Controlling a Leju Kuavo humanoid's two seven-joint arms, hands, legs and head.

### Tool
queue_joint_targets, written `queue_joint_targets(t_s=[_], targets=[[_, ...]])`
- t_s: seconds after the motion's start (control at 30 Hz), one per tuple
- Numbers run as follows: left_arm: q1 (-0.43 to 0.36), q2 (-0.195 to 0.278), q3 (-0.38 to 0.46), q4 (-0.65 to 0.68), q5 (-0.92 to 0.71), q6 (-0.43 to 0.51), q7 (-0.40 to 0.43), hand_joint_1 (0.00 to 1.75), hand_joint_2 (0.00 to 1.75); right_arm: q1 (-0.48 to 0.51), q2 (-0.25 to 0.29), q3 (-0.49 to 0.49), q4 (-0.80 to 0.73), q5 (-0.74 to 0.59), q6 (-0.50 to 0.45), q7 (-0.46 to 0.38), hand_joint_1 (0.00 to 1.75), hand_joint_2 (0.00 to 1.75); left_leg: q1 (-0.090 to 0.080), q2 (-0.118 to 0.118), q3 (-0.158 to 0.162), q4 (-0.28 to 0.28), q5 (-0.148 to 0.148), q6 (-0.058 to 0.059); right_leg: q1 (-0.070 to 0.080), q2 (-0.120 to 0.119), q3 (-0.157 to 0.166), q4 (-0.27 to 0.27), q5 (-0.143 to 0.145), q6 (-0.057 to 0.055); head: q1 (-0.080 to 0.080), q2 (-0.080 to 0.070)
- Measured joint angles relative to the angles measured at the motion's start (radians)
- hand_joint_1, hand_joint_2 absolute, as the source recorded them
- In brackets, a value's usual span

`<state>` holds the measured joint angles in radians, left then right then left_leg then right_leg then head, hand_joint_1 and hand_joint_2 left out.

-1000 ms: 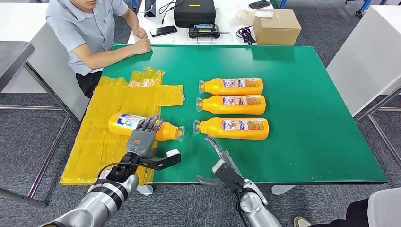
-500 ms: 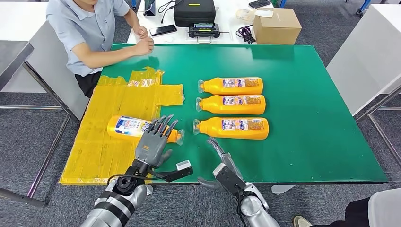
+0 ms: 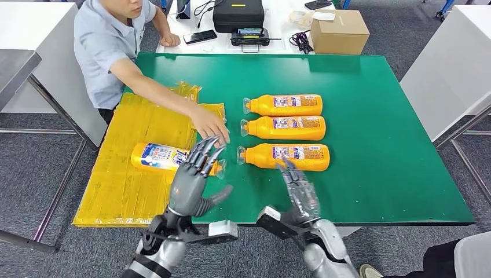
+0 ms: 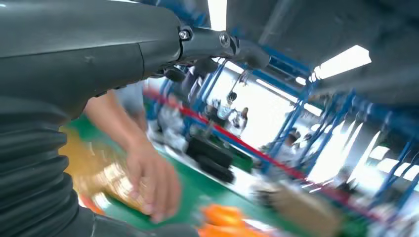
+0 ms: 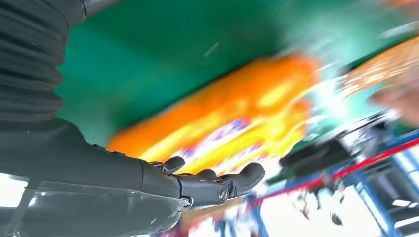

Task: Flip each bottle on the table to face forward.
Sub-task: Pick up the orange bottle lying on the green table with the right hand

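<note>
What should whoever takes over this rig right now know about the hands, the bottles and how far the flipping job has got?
Left hand: open, fingers spread, raised over the neck end of the orange plastic bottle with the blue-and-white label, which lies on the yellow plastic sheet.
Right hand: open, holding nothing, hovering near the front table edge beside the nearest of the three orange bottles in a row.
That row lies on the green table, caps pointing towards the sheet.
A person's hand is reaching in just beyond the left hand; watch for contact.
Done: which bottles are flipped cannot be told.
Left: confirm each bottle's facing, with the person clear.
</note>
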<state>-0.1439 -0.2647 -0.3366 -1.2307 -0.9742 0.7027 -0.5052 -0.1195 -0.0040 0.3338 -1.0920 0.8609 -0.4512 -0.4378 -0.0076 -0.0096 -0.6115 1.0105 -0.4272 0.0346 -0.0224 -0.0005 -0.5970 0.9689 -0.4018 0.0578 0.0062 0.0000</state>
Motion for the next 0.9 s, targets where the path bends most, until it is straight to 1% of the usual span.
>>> queue_joint_targets(t_s=[0.1, 0.23, 0.33, 0.43, 0.53, 0.8, 0.9], targets=[[0.053, -0.012, -0.028, -0.040, 0.235, -0.002, -0.007, 0.00, 1.75, 0.014, -0.044, -0.001, -0.029, 0.091, -0.040, 0.060, 0.00, 1.75, 0.000, 0.000, 0.000, 0.000, -0.001, 0.001, 0.000, 0.000, 0.000, 0.000, 0.000, 0.000, 0.000, 0.000], [0.111, -0.001, -0.099, -0.087, 0.539, -0.037, -0.001, 0.00, 1.75, 0.054, -0.099, -0.008, -0.082, 0.246, -0.063, 0.163, 0.00, 1.75, 0.000, 0.000, 0.000, 0.000, -0.001, 0.001, 0.000, 0.000, 0.000, 0.000, 0.000, 0.000, 0.000, 0.000], [0.143, 0.013, -0.132, -0.121, 0.680, -0.067, -0.019, 0.00, 1.75, 0.078, -0.133, -0.009, -0.110, 0.334, -0.062, 0.222, 0.00, 1.75, 0.000, 0.000, 0.000, 0.000, -0.002, 0.000, 0.000, 0.000, -0.001, 0.000, 0.000, 0.000, 0.000, 0.000], [0.160, 0.026, -0.148, -0.162, 0.709, -0.063, -0.039, 0.00, 1.75, 0.085, -0.155, -0.008, -0.128, 0.372, -0.054, 0.241, 0.00, 1.75, 0.000, 0.000, 0.000, 0.000, -0.001, 0.001, 0.000, 0.000, -0.001, 0.000, 0.000, 0.000, 0.000, 0.000], [0.167, 0.034, -0.160, -0.192, 0.714, -0.057, -0.043, 0.00, 1.75, 0.085, -0.164, -0.005, -0.140, 0.380, -0.044, 0.248, 0.00, 1.75, 0.000, 0.000, 0.000, 0.000, -0.001, 0.001, 0.000, 0.000, 0.000, 0.000, 0.000, 0.000, 0.000, 0.000], [0.177, 0.050, -0.177, -0.217, 0.748, -0.093, 0.006, 0.00, 1.75, 0.075, -0.190, 0.002, -0.142, 0.332, 0.010, 0.292, 0.00, 1.75, 0.000, 0.000, 0.000, 0.000, -0.001, 0.001, 0.000, 0.000, 0.000, 0.000, 0.000, 0.000, 0.000, 0.000], [0.178, 0.055, -0.186, -0.218, 0.748, -0.095, 0.017, 0.00, 1.75, 0.064, -0.200, 0.001, -0.138, 0.319, 0.016, 0.297, 0.00, 1.75, 0.000, 0.000, 0.000, 0.000, -0.001, 0.001, 0.000, 0.000, 0.000, 0.000, 0.000, 0.000, 0.000, 0.000]])
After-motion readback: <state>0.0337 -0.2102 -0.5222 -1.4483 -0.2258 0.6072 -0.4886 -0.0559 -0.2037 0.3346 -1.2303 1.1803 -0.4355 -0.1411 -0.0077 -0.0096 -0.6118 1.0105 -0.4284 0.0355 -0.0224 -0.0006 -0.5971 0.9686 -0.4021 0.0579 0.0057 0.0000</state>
